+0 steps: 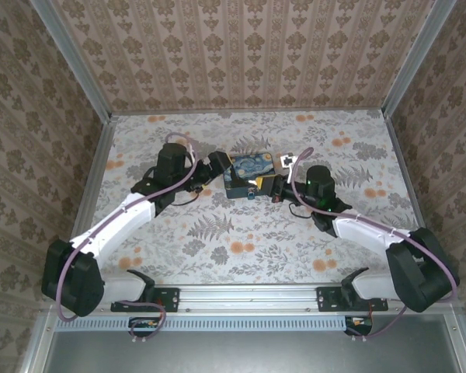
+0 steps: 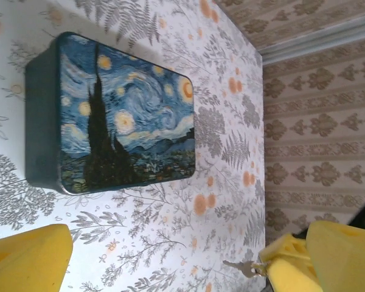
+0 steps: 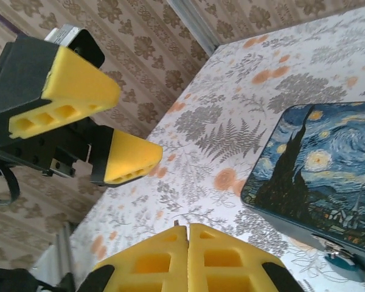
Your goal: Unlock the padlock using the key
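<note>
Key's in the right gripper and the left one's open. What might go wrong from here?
The padlock sits unheld at the front of the box. With the left gripper open, pushing the key in may just shove it aside.
The right gripper pinches the small key at its fingertips, so it may twist or slip.

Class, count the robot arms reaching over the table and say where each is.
2. The left arm reaches from the near left to the left side of the painted box; the right arm reaches from the near right to its right side.
</note>
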